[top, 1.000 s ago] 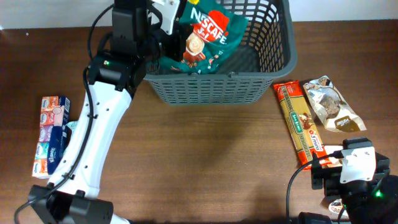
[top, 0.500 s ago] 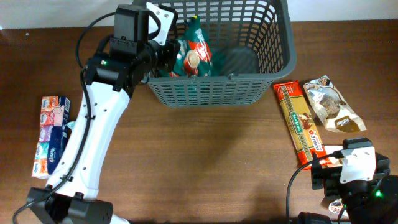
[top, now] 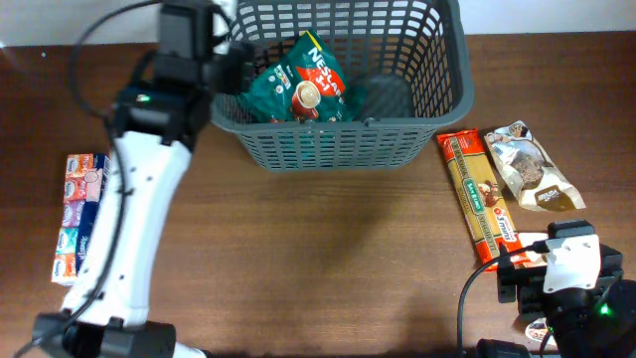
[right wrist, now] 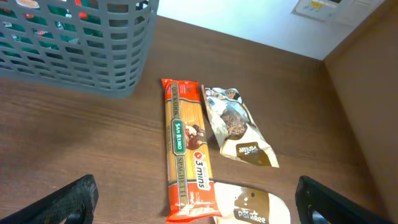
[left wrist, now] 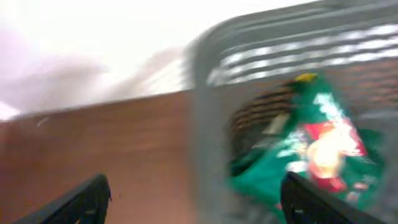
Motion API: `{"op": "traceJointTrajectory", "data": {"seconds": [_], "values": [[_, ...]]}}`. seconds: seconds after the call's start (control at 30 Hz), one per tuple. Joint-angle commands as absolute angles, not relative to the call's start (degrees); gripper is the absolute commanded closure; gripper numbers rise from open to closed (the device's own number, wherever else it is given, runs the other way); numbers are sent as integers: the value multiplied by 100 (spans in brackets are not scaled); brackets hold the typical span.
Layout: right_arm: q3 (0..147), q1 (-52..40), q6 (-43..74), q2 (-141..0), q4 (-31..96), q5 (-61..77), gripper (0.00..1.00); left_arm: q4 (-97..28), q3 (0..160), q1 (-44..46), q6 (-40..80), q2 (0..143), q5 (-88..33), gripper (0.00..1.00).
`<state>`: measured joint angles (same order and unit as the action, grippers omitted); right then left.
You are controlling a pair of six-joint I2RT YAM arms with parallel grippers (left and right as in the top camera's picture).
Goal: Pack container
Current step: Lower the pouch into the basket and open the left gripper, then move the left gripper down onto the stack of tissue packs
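Container [top: 338, 149], a dark grey slotted basket with a thick rolled rim, stands at the far middle of the tabletop [top: 328, 259] where both arms can reach it. A green Nescafé packet [top: 303, 89] leans inside its left half. The left fingers [left wrist: 87, 198] are spread wide and empty by its left wall, and the right fingers [right wrist: 71, 200] are also apart, near the spaghetti [right wrist: 185, 149] probably due next.

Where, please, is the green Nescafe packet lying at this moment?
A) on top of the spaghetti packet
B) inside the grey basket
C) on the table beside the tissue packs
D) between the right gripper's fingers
B: the green Nescafe packet lies inside the container, behind its front lattice wall, as the overhead view shows.
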<state>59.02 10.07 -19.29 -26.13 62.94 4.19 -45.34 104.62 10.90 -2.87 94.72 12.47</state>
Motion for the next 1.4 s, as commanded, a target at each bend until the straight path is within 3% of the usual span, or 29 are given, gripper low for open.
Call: {"op": "traceJointTrajectory", "data": {"seconds": [0.0, 0.27, 0.33, 0.37, 0.53, 0.8, 0.93, 1.0, 1.23, 1.37], "values": [[5902, 972, -1857, -2591, 6278, 495, 1, -5004, 10851, 366, 346, 8862, 1826, 16], [5902, 972, -1857, -2591, 6278, 495, 1, -7157, 10770, -897, 226, 8628, 1492, 16], [5902, 972, -1857, -2591, 6278, 495, 1, -7644, 10645, -1094, 3, 8685, 1269, 13], [5902, 972, -1857, -2591, 6278, 495, 1, -7887, 10543, -1192, -95, 8718, 1208, 6], [5902, 969, -1857, -2591, 6281, 495, 1, -8536, 9629, -1772, -705, 8807, 1173, 0], [5902, 972, -1857, -2591, 6278, 495, 1, -6851, 8038, -2600, -1564, 8820, 1177, 1], [5902, 972, -1857, -2591, 6281, 495, 1, -5896, 7669, -2792, -1861, 8871, 1173, 11], [5902, 972, -1857, -2591, 6281, 495, 1, -5625, 7596, -2792, -2259, 8871, 1177, 11], [5902, 972, -1857, -2591, 6281, 495, 1, -5452, 7507, -2797, -3981, 9122, 519, 5], [5902, 972, -1857, -2591, 6278, 495, 1, -5454, 7402, -2873, -4259, 9592, 467, 4]]}}
